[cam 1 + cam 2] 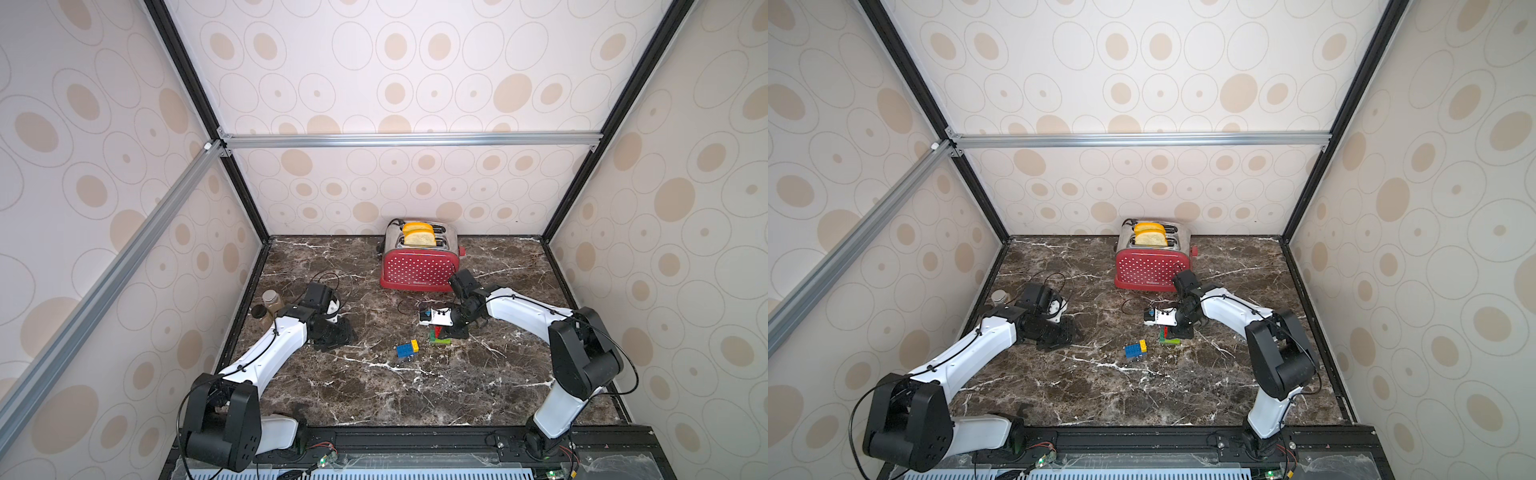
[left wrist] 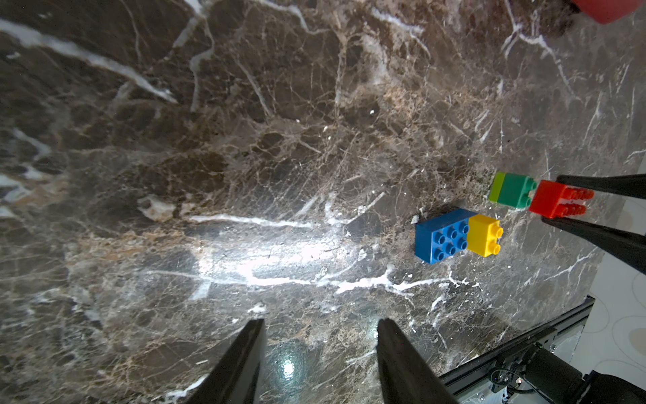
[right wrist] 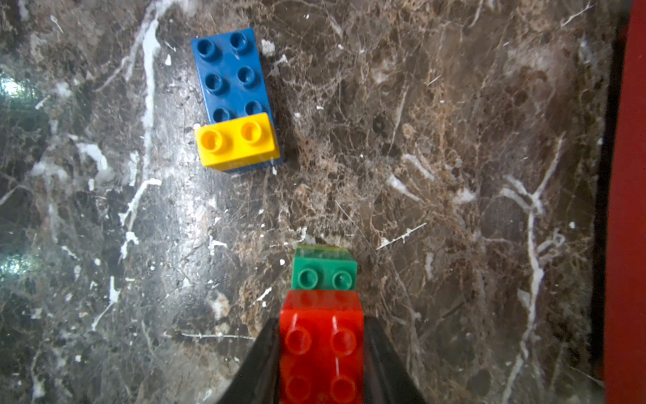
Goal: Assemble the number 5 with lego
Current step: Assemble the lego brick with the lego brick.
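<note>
Mid-table, yellow brick (image 3: pixel 237 140) sits on blue brick (image 3: pixel 230 73); just right, dark-green brick (image 3: pixel 323 273) tops lime-green brick (image 2: pixel 496 187). My right gripper (image 3: pixel 321 323) pinches the red brick (image 3: pixel 321 353) beside them; my left gripper (image 2: pixel 320 325) hangs spread, empty. Joining remains.

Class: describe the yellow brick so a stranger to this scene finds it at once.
Find the red polka-dot toaster at the back of the marble table. In front of it lies a long blue brick; the yellow brick sits on one end. It is the only yellow piece, short, with two studs.
</note>
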`<control>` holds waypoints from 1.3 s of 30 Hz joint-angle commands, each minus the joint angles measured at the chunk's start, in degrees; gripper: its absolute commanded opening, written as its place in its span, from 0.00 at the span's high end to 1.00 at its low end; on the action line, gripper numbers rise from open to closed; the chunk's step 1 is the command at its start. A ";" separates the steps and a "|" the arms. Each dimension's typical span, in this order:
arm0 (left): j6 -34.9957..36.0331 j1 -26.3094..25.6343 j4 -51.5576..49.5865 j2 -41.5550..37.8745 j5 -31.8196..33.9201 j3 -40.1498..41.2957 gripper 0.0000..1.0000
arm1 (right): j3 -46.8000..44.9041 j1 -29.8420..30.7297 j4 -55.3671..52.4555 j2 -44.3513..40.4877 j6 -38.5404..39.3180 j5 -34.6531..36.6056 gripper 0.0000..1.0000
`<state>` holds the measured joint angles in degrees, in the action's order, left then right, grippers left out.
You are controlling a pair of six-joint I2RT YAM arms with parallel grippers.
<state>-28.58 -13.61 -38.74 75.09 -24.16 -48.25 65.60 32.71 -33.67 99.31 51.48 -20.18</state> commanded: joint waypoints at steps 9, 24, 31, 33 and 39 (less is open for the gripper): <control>1.20 -0.18 0.02 -0.56 0.56 0.26 0.46 | 3.48 0.12 -3.79 1.09 0.42 -3.27 0.73; 1.59 -0.15 -0.54 -0.73 0.69 0.09 0.46 | 3.74 1.20 -3.26 4.65 -2.30 -2.00 0.73; 1.68 -0.17 -0.55 -0.73 0.97 0.08 0.46 | 2.79 1.17 -2.67 4.73 -2.78 -0.14 0.74; 1.68 -0.18 -0.55 -0.65 0.96 0.07 0.46 | 2.50 1.22 -2.57 4.78 -2.64 0.11 0.74; 1.68 -0.11 -0.37 -0.64 1.14 0.23 0.46 | 2.29 1.64 -2.61 6.26 -2.84 1.75 0.78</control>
<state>-28.16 -13.61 -38.54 75.09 -23.88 -48.23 68.73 33.82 -35.57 102.96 49.43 -21.32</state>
